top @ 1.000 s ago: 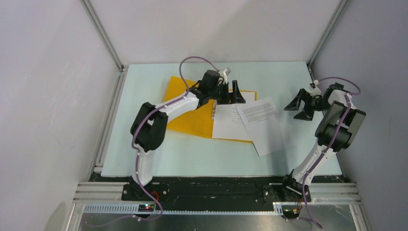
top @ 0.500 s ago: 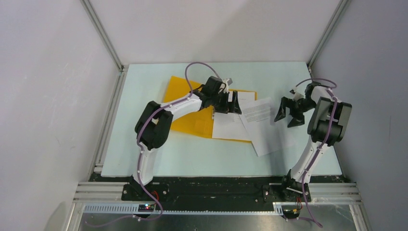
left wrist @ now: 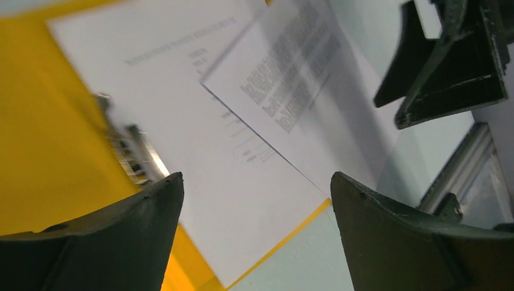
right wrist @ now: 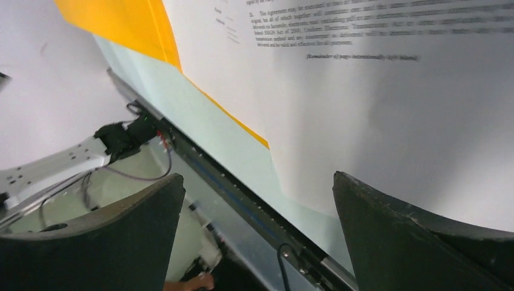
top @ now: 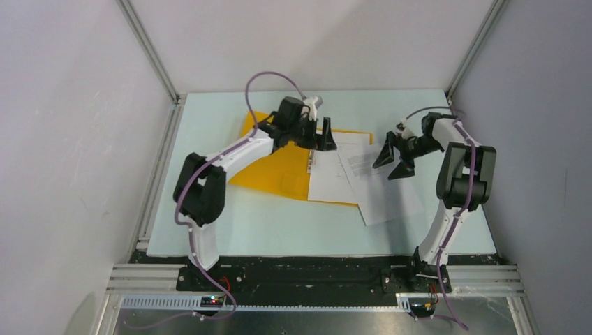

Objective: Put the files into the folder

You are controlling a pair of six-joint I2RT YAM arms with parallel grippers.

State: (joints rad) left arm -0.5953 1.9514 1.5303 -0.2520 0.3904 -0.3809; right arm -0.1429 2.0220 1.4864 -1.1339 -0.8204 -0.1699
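Observation:
The orange-yellow folder [top: 276, 171] lies open on the table, with one white file [top: 331, 181] on its right half. A second file [top: 380, 192] lies askew, overlapping the first and reaching past the folder's right edge. My left gripper [top: 317, 138] is open over the far edge of the folder, near its metal fastener [left wrist: 136, 154]. My right gripper [top: 392, 159] is open over the far end of the skewed file. The left wrist view shows both files [left wrist: 200, 115] and the folder [left wrist: 48, 121] under my open gripper [left wrist: 256, 182]. In the right wrist view, the skewed file [right wrist: 394, 121] lies beyond my open gripper [right wrist: 257, 179].
The pale table [top: 293, 230] is bounded by white walls with aluminium posts [top: 150, 52] at the far corners. A black rail [top: 314, 276] carrying both arm bases runs along the near edge. The table's near edge [right wrist: 242, 200] shows in the right wrist view.
My right gripper has swung left from the table's right side to above the skewed file. My left gripper has drawn back and left a little. The skewed file's near corner has shifted slightly left.

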